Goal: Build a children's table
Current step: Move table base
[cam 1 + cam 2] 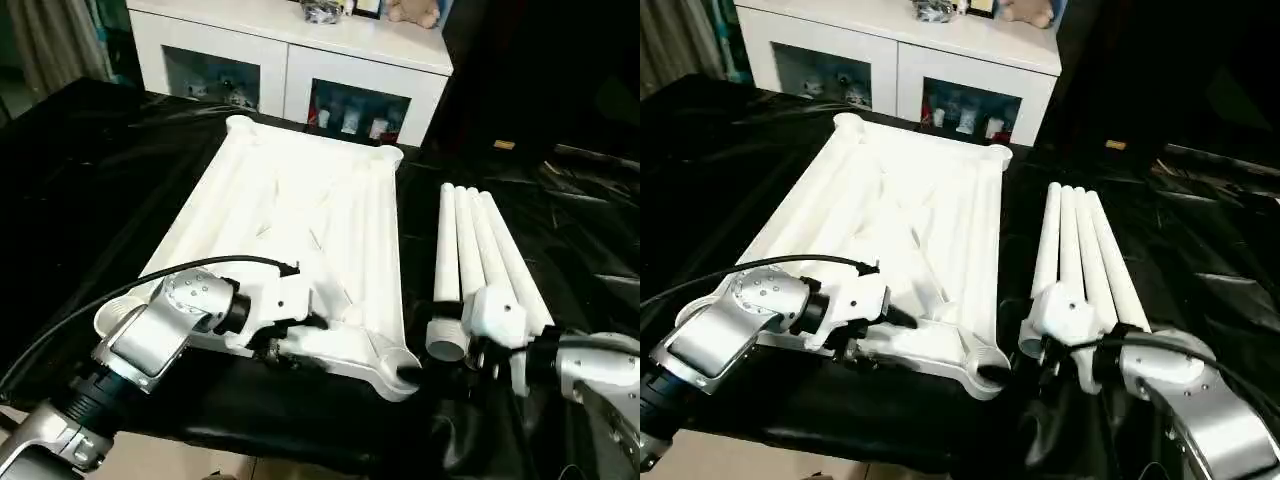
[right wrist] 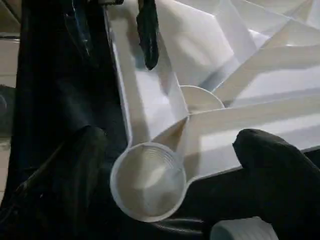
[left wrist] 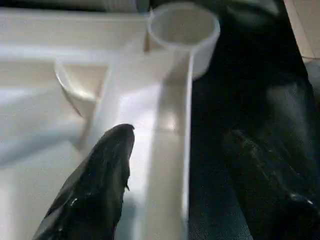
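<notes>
The children's table top [image 1: 300, 210] lies upside down on the black cloth, ribbed underside up. Its four white legs [image 1: 480, 250] lie side by side to its right. My left gripper [image 3: 180, 135] is open at the top's near edge and straddles the rim, one finger [image 3: 100, 185] over the ribbed inside and the other over the cloth. My right gripper [image 2: 170, 135] is open around the near right corner socket [image 2: 147, 180], with its fingers on either side and apart from it. The right wrist view also catches the left gripper's fingers [image 2: 147, 30] further along the same rim.
A white cabinet with glass doors [image 1: 290, 60] stands behind the work table. The black cloth [image 1: 90, 180] lies in folds, most of all at the right. A black cable [image 1: 190, 268] arcs over my left forearm. The work table's near edge [image 1: 230, 450] runs just below my arms.
</notes>
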Tool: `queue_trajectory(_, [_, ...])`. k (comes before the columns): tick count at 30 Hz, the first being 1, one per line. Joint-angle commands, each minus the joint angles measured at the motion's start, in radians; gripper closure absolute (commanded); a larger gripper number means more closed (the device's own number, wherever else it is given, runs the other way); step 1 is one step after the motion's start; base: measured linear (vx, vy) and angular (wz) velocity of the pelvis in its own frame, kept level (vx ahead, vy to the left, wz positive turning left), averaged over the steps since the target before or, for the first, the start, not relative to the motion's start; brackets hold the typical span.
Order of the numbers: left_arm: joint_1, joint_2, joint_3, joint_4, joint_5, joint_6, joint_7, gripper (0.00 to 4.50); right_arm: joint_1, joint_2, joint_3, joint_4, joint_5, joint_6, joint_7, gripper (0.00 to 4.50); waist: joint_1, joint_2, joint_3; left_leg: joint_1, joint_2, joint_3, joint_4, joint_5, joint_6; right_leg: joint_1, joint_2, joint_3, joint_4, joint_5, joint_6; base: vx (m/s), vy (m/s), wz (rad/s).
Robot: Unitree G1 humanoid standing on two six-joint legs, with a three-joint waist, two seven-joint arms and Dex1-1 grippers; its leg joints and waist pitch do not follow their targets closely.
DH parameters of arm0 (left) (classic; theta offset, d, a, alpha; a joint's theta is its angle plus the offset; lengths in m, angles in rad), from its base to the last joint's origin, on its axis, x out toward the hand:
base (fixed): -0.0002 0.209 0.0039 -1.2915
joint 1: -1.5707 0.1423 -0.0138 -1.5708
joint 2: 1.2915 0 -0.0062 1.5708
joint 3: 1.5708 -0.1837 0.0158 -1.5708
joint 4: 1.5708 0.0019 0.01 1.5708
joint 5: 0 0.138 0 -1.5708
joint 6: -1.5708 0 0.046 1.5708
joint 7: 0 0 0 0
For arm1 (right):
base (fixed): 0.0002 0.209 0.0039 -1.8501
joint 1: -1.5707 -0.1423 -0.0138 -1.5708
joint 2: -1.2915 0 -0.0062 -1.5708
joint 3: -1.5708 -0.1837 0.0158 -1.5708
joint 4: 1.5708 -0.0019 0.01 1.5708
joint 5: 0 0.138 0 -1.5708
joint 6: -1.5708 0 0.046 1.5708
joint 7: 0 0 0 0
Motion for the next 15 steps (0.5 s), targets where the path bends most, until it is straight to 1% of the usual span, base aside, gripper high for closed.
queue_trajectory(1, [-0.011, 0.01, -0.024, -0.033, 0.011, 0.049, -0.018, 1.65, 0.015, -0.01, -0.004, -0.021, 0.014, 0.011, 0.006, 0.0, 0.002, 0.016, -0.048, -0.002, 0.056, -0.019, -0.066, -0.104, 0.045, 0.044, -0.122, 0.078, -0.088, -0.18, -0.081, 0.0, 0.0, 0.0])
queue_trajectory(2, [-0.011, 0.01, -0.024, -0.033, 0.011, 0.049, -0.018, 1.74, 0.015, -0.01, -0.004, -0.021, 0.014, 0.011, 0.006, 0.0, 0.002, 0.016, -0.047, -0.002, 0.057, -0.02, -0.066, -0.107, 0.046, 0.043, -0.122, 0.078, -0.09, -0.185, -0.083, 0.0, 0.0, 0.0])
queue_trajectory(3, [-0.01, 0.015, -0.033, -0.041, 0.019, 0.065, -0.019, 1.83, 0.022, -0.008, 0.001, -0.027, 0.019, 0.011, 0.009, 0.0, 0.002, 0.014, -0.047, -0.002, 0.057, -0.019, -0.066, -0.109, 0.045, 0.044, -0.122, 0.079, -0.09, -0.186, -0.085, 0.0, 0.0, 0.0])
queue_trajectory(4, [-0.011, 0.016, -0.037, -0.041, 0.024, 0.069, -0.017, 1.91, 0.024, -0.006, 0.003, -0.028, 0.019, 0.011, 0.009, 0.0, 0.003, 0.014, -0.044, -0.002, 0.057, -0.019, -0.066, -0.115, 0.048, 0.041, -0.122, 0.078, -0.092, -0.2, -0.083, 0.0, 0.0, 0.0])
queue_trajectory(6, [-0.014, 0.014, -0.044, -0.036, 0.038, 0.071, -0.009, 2.07, 0.028, -0.004, 0.007, -0.032, 0.018, 0.011, 0.007, 0.0, 0.003, 0.016, -0.045, -0.002, 0.056, -0.02, -0.067, -0.117, 0.047, 0.043, -0.122, 0.078, -0.093, -0.211, -0.08, 0.0, 0.0, 0.0])
queue_trajectory(7, [-0.021, 0.008, -0.049, -0.021, 0.059, 0.07, 0.009, 2.24, 0.029, -0.001, 0.009, -0.034, 0.016, 0.013, 0.003, 0.0, 0.002, 0.015, -0.045, -0.003, 0.057, -0.02, -0.067, -0.115, 0.047, 0.043, -0.121, 0.078, -0.094, -0.211, -0.076, 0.0, 0.0, 0.0])
queue_trajectory(8, [-0.021, 0.008, -0.049, -0.021, 0.059, 0.07, 0.009, 2.24, 0.029, -0.001, 0.009, -0.034, 0.016, 0.013, 0.003, 0.0, 0.002, 0.014, -0.045, -0.003, 0.056, -0.02, -0.067, -0.115, 0.048, 0.043, -0.121, 0.078, -0.094, -0.212, -0.074, 0.0, 0.0, 0.0])
queue_trajectory(10, [-0.026, -0.002, -0.046, -0.008, 0.069, 0.075, 0.026, 2.37, 0.031, 0.0, 0.01, -0.037, 0.017, 0.014, 0.001, 0.0, 0.003, 0.014, -0.046, -0.003, 0.056, -0.021, -0.066, -0.111, 0.047, 0.044, -0.122, 0.078, -0.093, -0.205, -0.075, 0.0, 0.0, 0.0])
queue_trajectory(11, [-0.029, -0.006, -0.046, -0.004, 0.074, 0.08, 0.036, 2.58, 0.032, 0.0, 0.011, -0.039, 0.018, 0.015, 0.0, 0.0, 0.003, 0.015, -0.046, -0.002, 0.057, -0.021, -0.066, -0.111, 0.048, 0.043, -0.122, 0.077, -0.093, -0.204, -0.076, 0.0, 0.0, 0.0])
queue_trajectory(14, [-0.034, -0.019, -0.043, 0.004, 0.084, 0.085, 0.064, 2.68, 0.032, 0.006, 0.018, -0.041, 0.016, 0.016, -0.007, 0.0, 0.003, 0.014, -0.048, -0.003, 0.056, -0.02, -0.065, -0.103, 0.05, 0.044, -0.121, 0.078, -0.091, -0.18, -0.083, 0.0, 0.0, 0.0])
queue_trajectory(15, [-0.034, -0.019, -0.043, 0.004, 0.084, 0.085, 0.064, 2.83, 0.032, 0.006, 0.018, -0.041, 0.016, 0.016, -0.007, 0.0, 0.003, 0.015, -0.047, -0.003, 0.056, -0.02, -0.065, -0.104, 0.05, 0.044, -0.122, 0.078, -0.091, -0.181, -0.083, 0.0, 0.0, 0.0])
